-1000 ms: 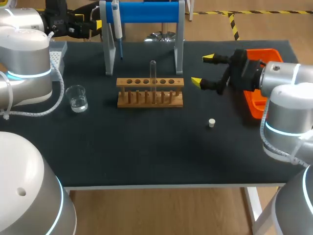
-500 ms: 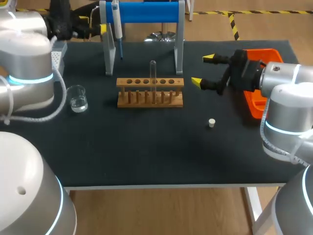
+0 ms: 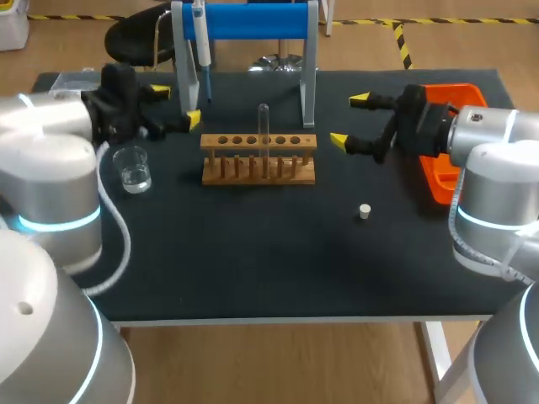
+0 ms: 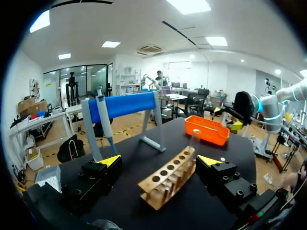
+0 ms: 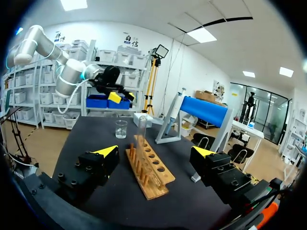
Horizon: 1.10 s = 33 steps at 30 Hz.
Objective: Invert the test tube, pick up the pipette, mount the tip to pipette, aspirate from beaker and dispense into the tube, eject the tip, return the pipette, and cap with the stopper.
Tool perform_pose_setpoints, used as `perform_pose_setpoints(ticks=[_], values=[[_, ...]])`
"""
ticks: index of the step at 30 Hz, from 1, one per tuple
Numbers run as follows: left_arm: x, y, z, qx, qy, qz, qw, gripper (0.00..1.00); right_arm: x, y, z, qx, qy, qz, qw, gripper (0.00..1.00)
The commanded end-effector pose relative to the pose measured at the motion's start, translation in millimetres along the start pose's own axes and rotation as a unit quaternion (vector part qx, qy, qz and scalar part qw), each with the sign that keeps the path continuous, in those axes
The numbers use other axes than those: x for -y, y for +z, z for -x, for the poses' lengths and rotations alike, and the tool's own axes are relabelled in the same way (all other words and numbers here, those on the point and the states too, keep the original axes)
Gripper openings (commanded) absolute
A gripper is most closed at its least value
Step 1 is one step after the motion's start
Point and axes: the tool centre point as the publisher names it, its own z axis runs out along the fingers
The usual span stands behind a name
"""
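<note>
I am facing a black table (image 3: 253, 252) that is standing on a light wood-toned floor (image 3: 278, 362). Yellow-and-black tape (image 3: 402, 40) is running across that floor beyond the table's far edge. Ceiling panels (image 4: 189, 5) are glowing above the table, and white shelving (image 5: 29, 103) is lining the wall past the table's left end.

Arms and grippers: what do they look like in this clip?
The left arm and right arm are rounded silver-grey segments with glowing cyan joint rings and pale cables looping alongside. The left gripper and right gripper are black and blocky, with yellow wedge tips.
</note>
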Motion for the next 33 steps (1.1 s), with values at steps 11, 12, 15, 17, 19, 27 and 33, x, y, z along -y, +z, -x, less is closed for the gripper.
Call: perform_pose_setpoints(ticks=[11,12,15,17,19,27,33], values=[[-29.9,-10.9,-38.5,-0.021,0.011,-0.042,0.999,1.0,0.8,-0.3,-0.9,0.001,0.0,0.001,1.0,1.0],[-29.9,-10.9,-38.5,-0.021,0.011,-0.042,0.999,1.0,0.8,-0.3,-0.9,0.001,0.0,0.001,1.0,1.0],[-29.9,-10.9,-38.5,-0.021,0.011,-0.042,0.999,1.0,0.8,-0.3,-0.9,0.001,0.0,0.001,1.0,1.0],[-29.9,-10.9,-38.5,-0.021,0.011,-0.042,0.999,1.0,0.8,-0.3,-0.9,0.001,0.0,0.001,1.0,1.0],[-29.9,-10.9,-38.5,-0.021,0.011,-0.042,0.999,1.0,0.8,-0.3,-0.9,0.001,0.0,0.001,1.0,1.0],[-29.9,-10.9,-38.5,-0.021,0.011,-0.042,0.999,1.0,-6.1,12.7,9.2,-0.057,0.002,0.036,0.998,1.0],[-29.9,-10.9,-38.5,-0.021,0.011,-0.042,0.999,1.0,-20.6,32.1,17.6,-0.155,-0.009,0.092,0.984,1.0]])
